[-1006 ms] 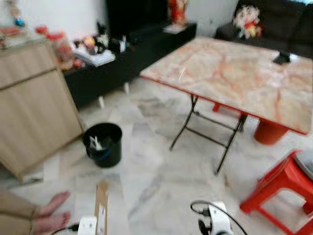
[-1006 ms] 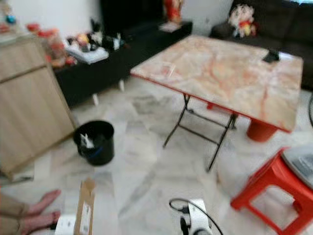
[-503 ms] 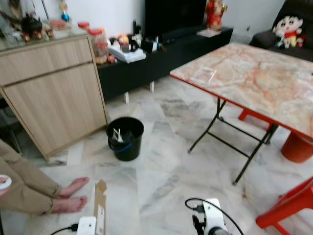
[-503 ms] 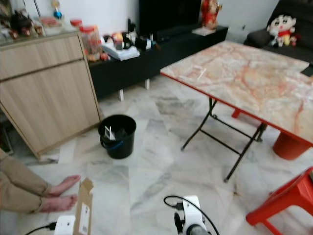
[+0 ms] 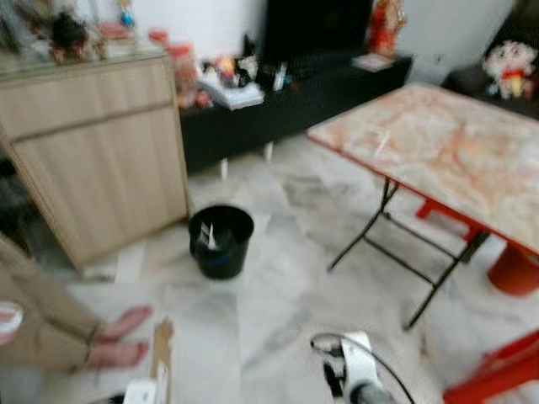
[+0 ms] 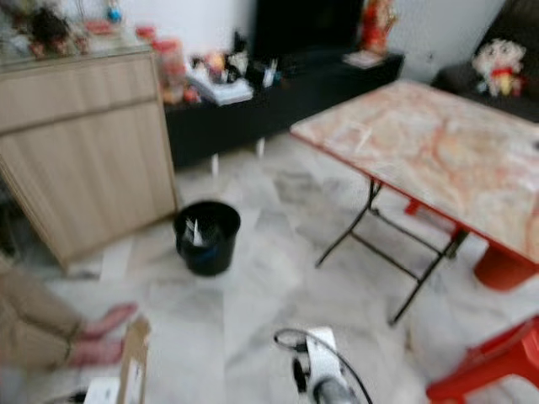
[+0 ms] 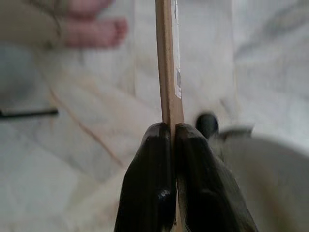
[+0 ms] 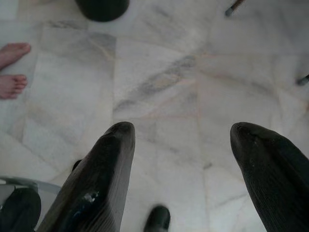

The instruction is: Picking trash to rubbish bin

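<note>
while the head view is smeared by motion, i can make out that my left tool is clenched on a flat piece of cardboard, pinched edge-on near its lower end so the sheet stands upright and clear of the floor; that looks like a sensible carry, since a thin sheet held by its edge won't flop or drag. in the head view the same cardboard pokes up at the lower left. my right tool hangs released, fingers spread wide over bare marble, holding nothing.

the black rubbish bin stands ahead on the floor, just in front of the wooden cabinet, with some scraps already inside it. between me and the bin the marble floor lies open. on my left a person's bare feet rest near that path, so i'd judge i should keep the cardboard's edge away from them. the folding counter and its legs sit well to the right, and a red stool lies farther right.
</note>
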Controlling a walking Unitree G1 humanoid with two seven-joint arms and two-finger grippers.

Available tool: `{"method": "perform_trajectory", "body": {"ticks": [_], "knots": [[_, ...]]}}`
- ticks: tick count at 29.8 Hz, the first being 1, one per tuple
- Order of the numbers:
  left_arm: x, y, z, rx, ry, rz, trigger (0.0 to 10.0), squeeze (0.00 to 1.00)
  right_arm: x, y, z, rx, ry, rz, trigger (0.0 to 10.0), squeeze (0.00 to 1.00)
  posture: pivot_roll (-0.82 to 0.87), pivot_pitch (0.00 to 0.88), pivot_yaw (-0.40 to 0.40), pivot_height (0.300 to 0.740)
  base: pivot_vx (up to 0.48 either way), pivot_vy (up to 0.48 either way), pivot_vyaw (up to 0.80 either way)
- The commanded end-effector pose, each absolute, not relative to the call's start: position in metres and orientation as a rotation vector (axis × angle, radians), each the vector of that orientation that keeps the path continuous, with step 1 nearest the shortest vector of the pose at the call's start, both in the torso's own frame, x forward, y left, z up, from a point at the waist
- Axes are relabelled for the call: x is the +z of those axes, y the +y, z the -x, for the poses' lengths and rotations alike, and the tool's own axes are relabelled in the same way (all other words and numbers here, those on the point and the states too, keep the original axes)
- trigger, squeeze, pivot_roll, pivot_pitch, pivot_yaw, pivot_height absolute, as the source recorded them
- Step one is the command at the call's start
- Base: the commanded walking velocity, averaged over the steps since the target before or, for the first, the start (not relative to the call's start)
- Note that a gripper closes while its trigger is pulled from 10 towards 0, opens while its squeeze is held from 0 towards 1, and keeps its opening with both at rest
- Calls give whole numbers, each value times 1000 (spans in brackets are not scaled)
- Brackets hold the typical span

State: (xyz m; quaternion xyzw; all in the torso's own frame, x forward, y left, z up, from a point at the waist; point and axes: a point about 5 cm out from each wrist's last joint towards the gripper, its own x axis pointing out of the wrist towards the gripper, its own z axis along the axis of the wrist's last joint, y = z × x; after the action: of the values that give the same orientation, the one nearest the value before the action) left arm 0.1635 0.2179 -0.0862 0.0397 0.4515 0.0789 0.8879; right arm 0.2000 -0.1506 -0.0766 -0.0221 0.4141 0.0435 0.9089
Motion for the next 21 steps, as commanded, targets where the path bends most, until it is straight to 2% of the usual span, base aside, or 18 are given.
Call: {"method": "perform_trajectory", "body": {"ticks": [1,16,21], "knots": [[-87,211,-165,144,936,-80,10000,0,-78,-161,-196,51,869,44,10000,0,-10,23,-47,740,307,0,0],[-87,211,-164,146,938,-76,10000,0,-79,-160,-196,60,877,54,10000,0,-9,25,-46,740,310,0,0],[-87,211,-164,146,936,-74,10000,0,-79,-159,-196,77,872,69,10000,0,-7,27,-47,740,308,0,654]]}}
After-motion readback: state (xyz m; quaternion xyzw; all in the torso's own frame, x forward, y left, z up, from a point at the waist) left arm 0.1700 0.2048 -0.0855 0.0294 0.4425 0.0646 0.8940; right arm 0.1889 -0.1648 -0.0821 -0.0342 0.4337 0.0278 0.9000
